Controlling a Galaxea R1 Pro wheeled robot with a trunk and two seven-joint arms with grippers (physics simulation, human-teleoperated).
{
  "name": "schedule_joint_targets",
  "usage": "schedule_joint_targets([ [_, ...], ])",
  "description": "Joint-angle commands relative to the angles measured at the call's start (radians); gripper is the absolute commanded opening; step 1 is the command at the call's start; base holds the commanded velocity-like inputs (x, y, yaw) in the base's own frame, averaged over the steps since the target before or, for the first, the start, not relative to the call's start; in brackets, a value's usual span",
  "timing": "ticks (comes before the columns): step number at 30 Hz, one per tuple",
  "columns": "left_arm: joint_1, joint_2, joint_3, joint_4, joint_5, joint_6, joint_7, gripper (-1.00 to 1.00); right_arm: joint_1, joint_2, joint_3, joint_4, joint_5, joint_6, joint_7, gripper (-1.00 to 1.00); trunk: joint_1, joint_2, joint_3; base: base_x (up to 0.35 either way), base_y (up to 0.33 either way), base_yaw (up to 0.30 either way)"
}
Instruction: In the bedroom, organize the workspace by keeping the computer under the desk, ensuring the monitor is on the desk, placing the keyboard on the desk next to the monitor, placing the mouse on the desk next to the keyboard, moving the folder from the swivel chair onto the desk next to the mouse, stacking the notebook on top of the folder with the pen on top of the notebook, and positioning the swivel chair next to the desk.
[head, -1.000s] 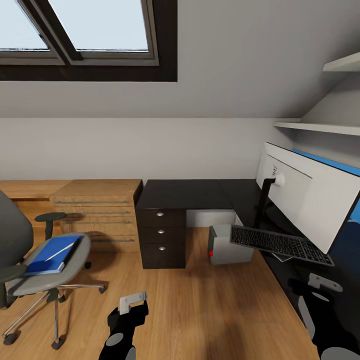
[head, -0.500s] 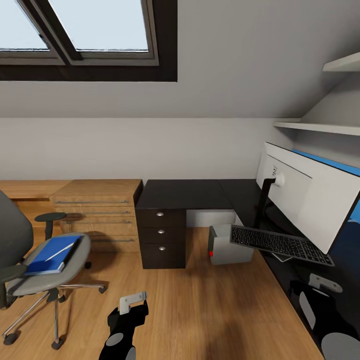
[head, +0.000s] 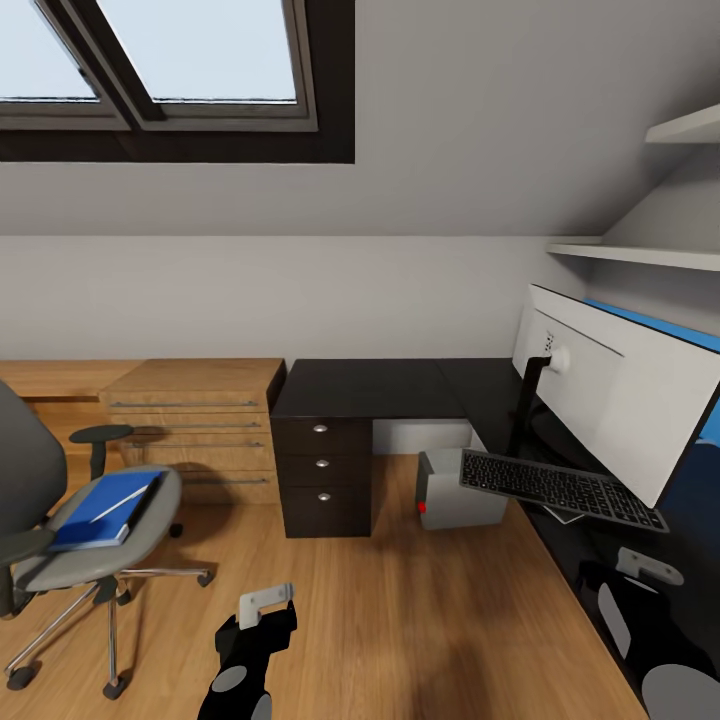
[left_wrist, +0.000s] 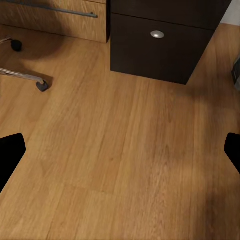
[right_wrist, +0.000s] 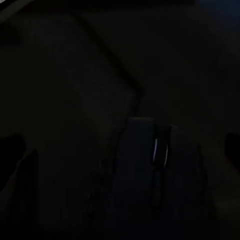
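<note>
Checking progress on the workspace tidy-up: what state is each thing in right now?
folder: lying flat on the swivel chair seat.
keyboard: on the desk edge, before the monitor.
computer: upright on the floor by the desk.
mouse: on the desk.
left gripper: jaws open, empty.

floor (head: 400, 600): we see light wood planks, smooth, faint sheen.
desk (head: 370, 388): we note a matt black top; round silver metal knobs.
drawer chest (head: 195, 425): we record pale wood with metal bar handles.
swivel chair (head: 90, 545): we list a grey cloth-like seat and shiny metal legs.
folder (head: 105, 505): we see smooth bright blue.
computer (head: 455, 495): we note matt grey casing.
</note>
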Motion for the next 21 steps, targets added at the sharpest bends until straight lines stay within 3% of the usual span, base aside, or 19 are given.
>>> schedule_joint_targets([
  [1, -0.001, 0.000, -0.002, -0.001, 0.008, 0.003, 0.008, 1.00, -0.001, 0.000, -0.001, -0.002, 0.002, 0.006, -0.002, 1.00, 0.000, -0.001, -0.001, -0.027, 0.000, 0.000],
  [8, -0.001, 0.000, -0.002, -0.002, 0.008, 0.003, 0.008, 1.00, -0.001, 0.001, -0.001, -0.001, 0.002, 0.006, -0.001, 1.00, 0.000, -0.001, -0.001, -0.126, 0.000, 0.000],
  [21, -0.001, -0.001, -0.002, -0.002, 0.010, 0.003, 0.008, 1.00, -0.001, 0.004, 0.001, 0.000, 0.003, 0.006, -0.001, 1.00, 0.000, -0.001, -0.001, -0.009, 0.000, 0.000],
])
